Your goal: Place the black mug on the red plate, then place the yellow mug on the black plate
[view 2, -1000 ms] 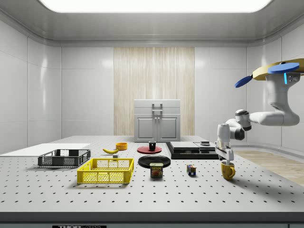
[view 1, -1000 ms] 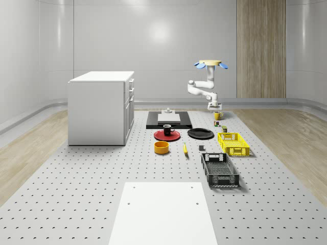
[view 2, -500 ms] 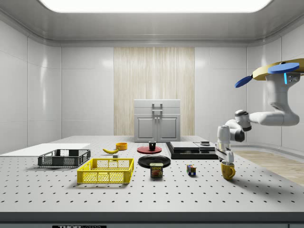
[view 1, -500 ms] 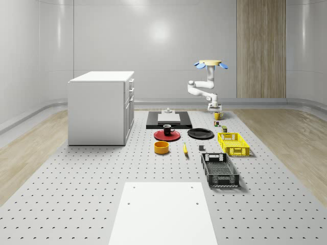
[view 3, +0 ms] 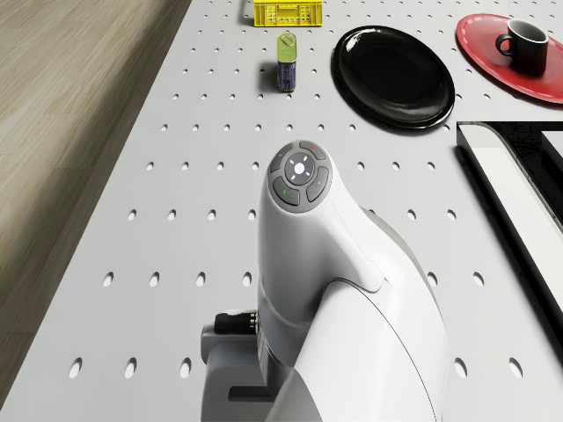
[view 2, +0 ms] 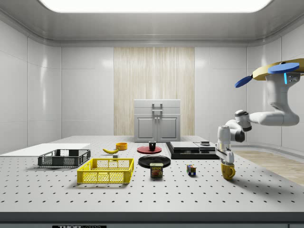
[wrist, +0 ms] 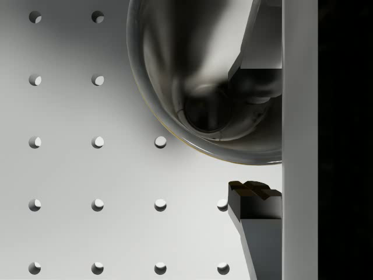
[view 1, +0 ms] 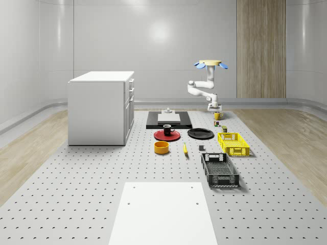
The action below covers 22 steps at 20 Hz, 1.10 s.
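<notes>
The black mug (view 3: 525, 44) stands on the red plate (view 3: 506, 61), while the black plate (view 3: 393, 75) beside it lies bare on the table (view 2: 142, 194). The drone (view 2: 278, 71) hovers off the table's far corner, its arm bent down so the pincer (view 2: 226, 163) straddles the rim of the yellow mug (view 2: 229, 172), one finger inside, one outside, not yet gripping its wall.
</notes>
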Available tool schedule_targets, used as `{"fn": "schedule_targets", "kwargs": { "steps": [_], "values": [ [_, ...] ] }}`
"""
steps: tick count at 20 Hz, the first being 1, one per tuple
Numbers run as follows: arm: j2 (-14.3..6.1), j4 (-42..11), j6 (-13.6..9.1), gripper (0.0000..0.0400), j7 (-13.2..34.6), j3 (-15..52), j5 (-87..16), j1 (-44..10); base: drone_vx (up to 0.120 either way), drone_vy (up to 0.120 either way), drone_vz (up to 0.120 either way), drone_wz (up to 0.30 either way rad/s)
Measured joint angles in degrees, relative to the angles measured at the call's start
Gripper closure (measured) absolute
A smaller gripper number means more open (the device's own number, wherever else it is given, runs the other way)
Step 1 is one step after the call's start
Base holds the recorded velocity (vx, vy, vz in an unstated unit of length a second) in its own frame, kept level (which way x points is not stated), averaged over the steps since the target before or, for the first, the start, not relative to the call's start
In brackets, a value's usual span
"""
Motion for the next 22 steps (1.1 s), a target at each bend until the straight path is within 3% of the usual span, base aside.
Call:
{"fn": "schedule_targets", "kwargs": {
  "steps": [5, 12, 22],
  "values": [
    [0.06, -0.01, -0.05, 0.0273, -0.01, -0.01, -0.05, 0.03, 0.000, 0.000, 0.000, 0.000],
    [-0.14, -0.77, -0.97, 0.0287, -0.10, 1.62, 1.33, 0.56, 0.000, 0.000, 0.000, 0.000],
    [-0.82, -2.34, -2.98, 0.0290, -0.24, 5.81, 5.05, 1.62, 0.012, -0.008, 0.120, 0.000]
  ]
}}
